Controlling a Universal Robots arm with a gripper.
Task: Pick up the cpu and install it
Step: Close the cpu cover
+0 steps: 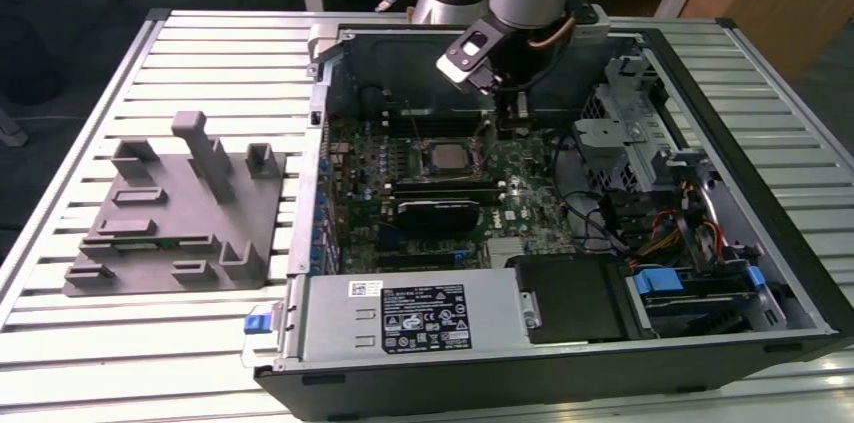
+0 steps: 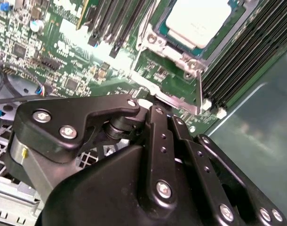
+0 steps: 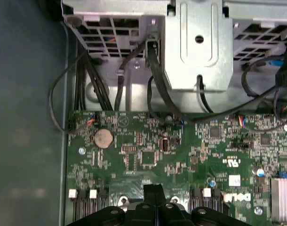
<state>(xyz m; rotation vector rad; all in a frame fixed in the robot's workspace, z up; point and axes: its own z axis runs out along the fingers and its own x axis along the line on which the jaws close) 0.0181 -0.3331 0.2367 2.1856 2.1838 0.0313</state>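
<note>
I am the single arm reaching down into the open black computer case [image 1: 801, 273], which lies on the slatted silver metal table [image 1: 200, 53]. My black gripper [image 1: 515, 131] hangs low over the green motherboard [image 1: 527, 205]. In both wrist views its two fingers meet along a thin seam with nothing between them [image 3: 154, 188], so the gripper [image 2: 155, 107] is closed and empty.

The cpu [image 1: 442, 156], a small flat square chip with a pale silver metal top, sits in its socket on the motherboard. In the exterior view it is to the exterior view's left of my gripper and apart from it. The second wrist view shows the cpu [image 2: 197, 19] lying flat within the shiny metal socket frame [image 2: 174, 56], with long black memory slots [image 2: 242, 61] running beside it. My fingertips are near one corner of that frame. I cannot tell whether they touch the board, because the linkage hides the contact point.

In the first wrist view the board beyond my fingers carries a round silver coin cell [image 3: 104, 137]. Past the board's edge stands a grey perforated sheet-metal drive cage [image 3: 197, 52], with black cables [image 3: 59, 94] looping down to the board.

The grey moulded fixture [image 1: 174, 213], with its upright blocks, rests on the table outside the case, well apart from me on the exterior view's left.
</note>
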